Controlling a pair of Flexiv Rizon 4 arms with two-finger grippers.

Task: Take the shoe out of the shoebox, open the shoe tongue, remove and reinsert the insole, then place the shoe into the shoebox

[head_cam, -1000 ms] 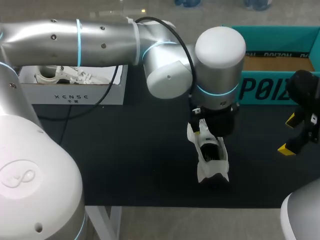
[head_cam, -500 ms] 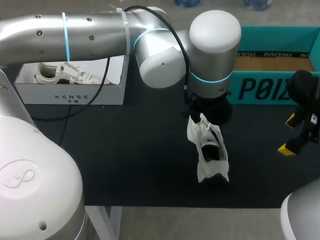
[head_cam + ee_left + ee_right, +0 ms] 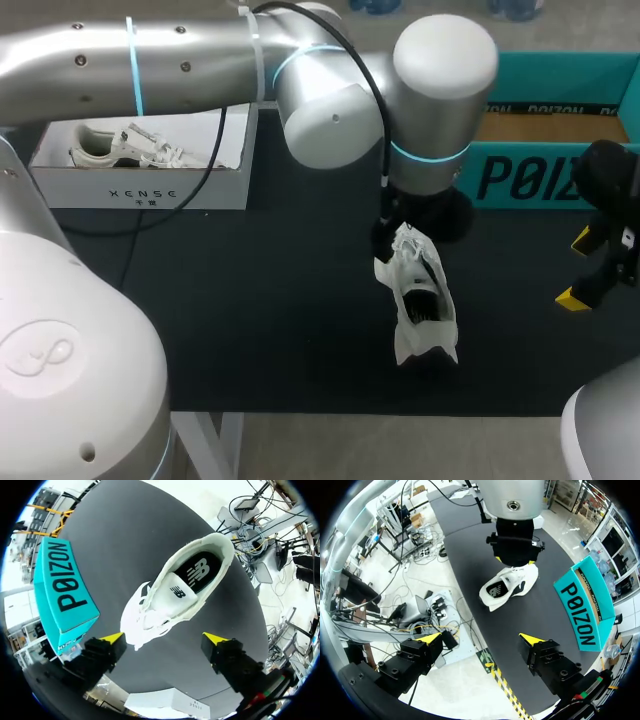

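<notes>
A white shoe [image 3: 421, 298] [image 3: 180, 587] lies on the black table mat, its dark insole [image 3: 198, 571] showing in the opening and its white tongue [image 3: 175, 593] ahead of that. My left gripper [image 3: 164, 639] hangs open over the shoe's toe end, the fingers [image 3: 113, 639] standing apart on both sides without touching it. In the head view the left wrist [image 3: 428, 205] hides those fingers. The teal shoebox [image 3: 545, 175] [image 3: 64, 587] stands open at the back right. My right gripper [image 3: 480, 638] is open and empty near the right edge [image 3: 590, 270], well away from the shoe [image 3: 509, 586].
A white box [image 3: 150, 185] holding pale parts sits at the back left, with a black cable from the left arm trailing beside it. Bare mat [image 3: 250, 320] stretches to the left of the shoe and between the shoe and my right gripper.
My left gripper has risen off the shoe's front and drawn back toward the shoebox, uncovering the tongue end. The shoe stays in place, and the right arm has not moved.
</notes>
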